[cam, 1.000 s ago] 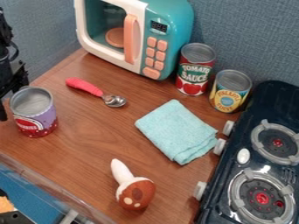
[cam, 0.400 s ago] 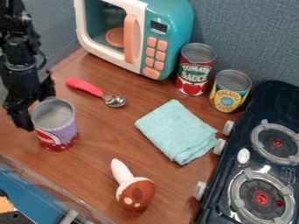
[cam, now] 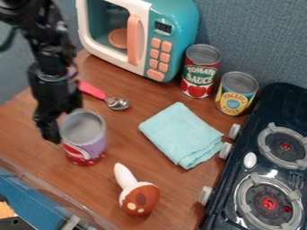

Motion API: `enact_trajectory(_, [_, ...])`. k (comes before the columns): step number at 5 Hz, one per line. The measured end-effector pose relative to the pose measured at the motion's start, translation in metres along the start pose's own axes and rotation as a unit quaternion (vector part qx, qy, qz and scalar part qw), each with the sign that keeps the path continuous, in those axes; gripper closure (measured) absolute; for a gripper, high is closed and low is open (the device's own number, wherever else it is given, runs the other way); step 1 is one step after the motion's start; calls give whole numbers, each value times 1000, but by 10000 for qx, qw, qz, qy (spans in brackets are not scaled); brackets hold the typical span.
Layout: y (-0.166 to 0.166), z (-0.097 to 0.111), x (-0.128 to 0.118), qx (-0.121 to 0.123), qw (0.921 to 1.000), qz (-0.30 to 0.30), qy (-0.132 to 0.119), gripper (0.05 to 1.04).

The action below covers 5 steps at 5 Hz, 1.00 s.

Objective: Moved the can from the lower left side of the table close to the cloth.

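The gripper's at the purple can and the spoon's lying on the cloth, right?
Not quite: the camera view shows the spoon on the table, apart from the cloth. The gripper is at the purple can, as you said.

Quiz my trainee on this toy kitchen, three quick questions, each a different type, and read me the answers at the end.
1. True or false: the end effector is at the purple-and-red can, on the side away from the turquoise cloth.
2. Which utensil lies on the table? A) fork B) spoon C) knife
3. How many burners show on the toy stove?

Key: 1. True; 2. B; 3. Two
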State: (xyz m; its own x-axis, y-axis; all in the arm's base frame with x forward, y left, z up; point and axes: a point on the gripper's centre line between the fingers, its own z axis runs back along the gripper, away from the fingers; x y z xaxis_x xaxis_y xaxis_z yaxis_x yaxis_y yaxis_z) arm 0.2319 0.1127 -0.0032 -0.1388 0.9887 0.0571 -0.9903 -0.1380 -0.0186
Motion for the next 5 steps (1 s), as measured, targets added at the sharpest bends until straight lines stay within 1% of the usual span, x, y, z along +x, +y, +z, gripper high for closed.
enact_trajectory(1, [-2, 1, -22, 74, 10000, 36, 32, 83])
enact_trajectory(2, [-8, 3, -37, 2, 9999, 90, 75, 83])
enact_trajectory(3, [-18, 1, -45, -34, 9992, 320, 250, 84])
enact_trajectory(4, [-22, 0, -58, -115, 9993, 236, 280, 84])
enact_trajectory(5, [-23, 2, -66, -75, 9994, 86, 315, 84])
